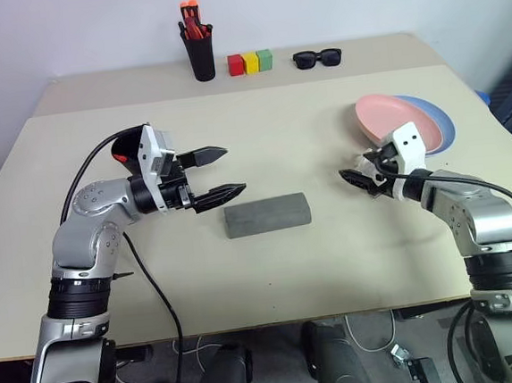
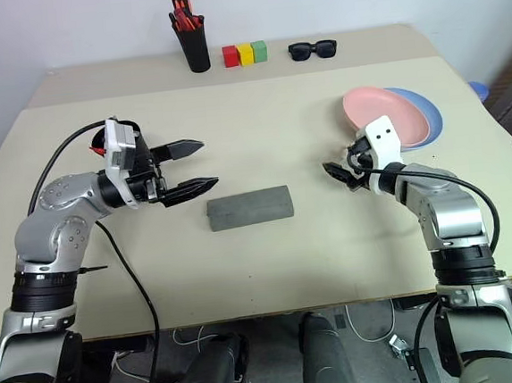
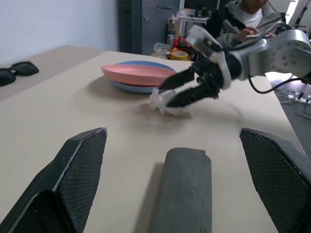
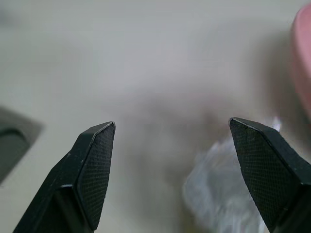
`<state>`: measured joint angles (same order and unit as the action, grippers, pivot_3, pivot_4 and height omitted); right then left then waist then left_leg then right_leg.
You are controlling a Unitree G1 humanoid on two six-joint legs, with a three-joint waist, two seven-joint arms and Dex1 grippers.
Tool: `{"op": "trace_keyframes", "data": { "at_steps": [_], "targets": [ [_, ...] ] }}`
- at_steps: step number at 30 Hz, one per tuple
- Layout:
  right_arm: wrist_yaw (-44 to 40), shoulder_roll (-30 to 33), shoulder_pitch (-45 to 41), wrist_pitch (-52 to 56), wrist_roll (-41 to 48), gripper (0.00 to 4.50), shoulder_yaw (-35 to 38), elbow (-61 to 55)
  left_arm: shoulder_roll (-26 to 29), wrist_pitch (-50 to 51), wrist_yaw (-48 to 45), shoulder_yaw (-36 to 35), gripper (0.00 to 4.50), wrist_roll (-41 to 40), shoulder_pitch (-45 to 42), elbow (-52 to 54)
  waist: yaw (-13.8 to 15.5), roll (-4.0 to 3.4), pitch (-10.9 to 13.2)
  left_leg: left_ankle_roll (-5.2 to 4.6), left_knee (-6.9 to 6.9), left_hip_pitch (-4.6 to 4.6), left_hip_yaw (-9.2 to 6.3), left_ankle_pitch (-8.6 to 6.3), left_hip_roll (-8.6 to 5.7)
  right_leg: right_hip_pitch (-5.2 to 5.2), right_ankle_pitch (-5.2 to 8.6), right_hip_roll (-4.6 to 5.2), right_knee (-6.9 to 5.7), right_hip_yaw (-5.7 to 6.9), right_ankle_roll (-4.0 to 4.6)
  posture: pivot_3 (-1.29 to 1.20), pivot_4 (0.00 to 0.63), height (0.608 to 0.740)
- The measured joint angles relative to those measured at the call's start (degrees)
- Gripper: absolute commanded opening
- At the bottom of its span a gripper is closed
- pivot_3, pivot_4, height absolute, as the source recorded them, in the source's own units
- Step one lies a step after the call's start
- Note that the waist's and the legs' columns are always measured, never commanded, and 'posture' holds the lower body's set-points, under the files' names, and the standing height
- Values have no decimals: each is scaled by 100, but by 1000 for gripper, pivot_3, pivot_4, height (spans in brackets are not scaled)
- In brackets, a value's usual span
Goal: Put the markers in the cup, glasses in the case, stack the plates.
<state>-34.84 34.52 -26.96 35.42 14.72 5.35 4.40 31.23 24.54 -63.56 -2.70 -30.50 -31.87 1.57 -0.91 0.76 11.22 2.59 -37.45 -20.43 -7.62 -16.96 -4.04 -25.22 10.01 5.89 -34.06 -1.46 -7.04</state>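
1. The case (image 1: 267,215), a grey felt block, lies closed near the middle of the tabletop (image 1: 334,265), a little toward the near edge. Its long axis runs side to side, parallel to that edge.
2. The left pincer (image 1: 221,170) hangs just beside the case's left end, slightly farther from the near edge. It points level toward the right, along the case's length, and its two black fingers stand wide apart with nothing between them. In the left wrist view the case stretches straight away between those fingers.
3. The right pincer (image 1: 355,179) is well apart from the case's right end, so the left arm is plainly the nearer one. Its fingers are parted, hovering over a small crumpled clear object (image 3: 167,103) on the tabletop. Whether they touch it cannot be told.
4. The plates are stacked near the right edge, behind the right pincer: the pink plate (image 1: 395,118) rests on the blue plate (image 1: 438,122).
5. Along the far edge stand a black pen holder (image 1: 198,46) with orange-capped markers, three coloured blocks (image 1: 250,62) and black sunglasses (image 1: 317,58).
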Motion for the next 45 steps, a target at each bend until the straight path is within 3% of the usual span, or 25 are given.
{"op": "trace_keyframes", "data": {
  "at_steps": [4, 5, 8, 12, 14, 20, 25, 29, 37, 42, 45],
  "targets": [
    [242, 71, -26, -399, -494, 3799, -140, 462, 2, 0, -8, 52, 4500, 0, -44, -39, -6, 0, 0, 0, 1, 1, 1, 0, 0, 0, 0, 0, 0, 0, 0, 0, 150, 740],
    [252, 71, -29, -433, -532, 3571, -163, 559, 5, 0, -9, 55, 4500, 0, -44, -43, -8, 0, 0, 0, 1, 0, 1, 0, 1, 0, 0, 0, 1, 0, 0, 0, 150, 740],
    [212, 73, -34, -579, -663, 2506, -261, 830, 23, 0, -8, 79, 4500, 1, -43, -45, -10, 0, 0, 0, 1, 0, 1, 0, 1, 0, 0, 0, 1, 0, 0, 0, 150, 740],
    [165, 67, -54, -712, -773, 459, -377, 899, 56, -1, 3, 79, 4500, 1, -40, -43, -10, 0, 0, 0, 1, 1, 1, 0, 1, 0, 0, 0, 1, 0, 0, 0, 150, 740],
    [134, 19, -97, -708, -726, 23, -355, 899, 74, 0, 9, 79, 4500, 1, -40, -42, -14, 0, 0, 0, 1, 1, 1, 0, 1, 0, 0, 0, 1, 0, 0, 0, 150, 740],
    [-71, -136, -637, -909, -205, 23, 16, 931, 78, 0, 30, 78, 4500, -1, -34, -39, -11, 0, 0, 0, 1, 0, 1, 0, 1, 0, 0, 0, 1, 0, 0, 0, 150, 740],
    [633, -114, -1713, -1789, -384, 23, 460, 1935, 58, 1, 69, 90, 4500, -4, -32, -29, -9, 0, 0, 1, 4, 1, 0, 0, 1, 0, 0, 0, 2, 0, 1, 0, 150, 740],
    [923, -101, -2127, -2243, -788, 23, 283, 2936, 48, 1, 93, 105, 4500, -7, -35, -28, -17, 1, 0, 1, 5, 0, 1, 0, 0, 0, -1, 0, 3, 0, 1, 0, 150, 740],
    [1242, -118, -2455, -2481, -1185, 3930, 73, 4500, 80, 1, 146, 108, 4500, -15, -1, 7, -53, -1, 1, 1, 12, 0, 2, 1, 1, -5, -1, 0, 3, -1, 2, 0, 150, 740],
    [1255, -119, -2618, -2608, -941, 3930, 386, 4342, 104, 1, 172, 105, 4500, -21, 69, 89, -138, -1, 1, 1, 15, -1, 1, 1, 1, -6, -1, 0, 2, -2, 2, 0, 150, 740],
    [1056, -143, -2605, -2444, -631, 3094, 533, 3762, 104, -5, 175, 104, 4500, -21, 69, 83, -156, -2, 1, 1, 17, -1, 0, 0, 1, -7, -1, 0, 2, -2, 2, 0, 150, 740]
  ]
}}
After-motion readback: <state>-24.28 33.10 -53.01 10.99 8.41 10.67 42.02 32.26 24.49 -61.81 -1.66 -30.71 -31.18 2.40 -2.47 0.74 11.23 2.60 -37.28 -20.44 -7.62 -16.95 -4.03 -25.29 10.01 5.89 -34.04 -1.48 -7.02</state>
